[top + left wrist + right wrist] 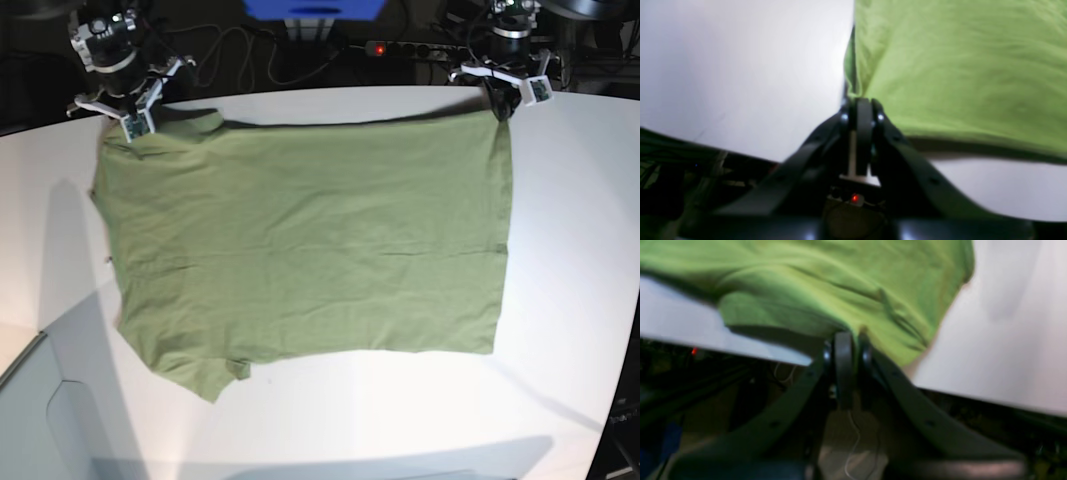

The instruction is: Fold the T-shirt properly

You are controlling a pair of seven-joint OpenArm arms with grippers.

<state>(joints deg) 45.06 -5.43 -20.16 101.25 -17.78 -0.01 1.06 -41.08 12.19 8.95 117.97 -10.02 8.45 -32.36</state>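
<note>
The T-shirt (pixel 300 250) lies spread flat across the middle of the desk (pixel 580 250). At its far edge, the right pincer (pixel 133 128) sits on the corner at the base view's left, the left pincer (pixel 500 108) on the corner at that view's right.

The T-shirt (pixel 300 250) is plain olive-green, the table (pixel 570 300) white, and each blurred claw seemingly black.
</note>
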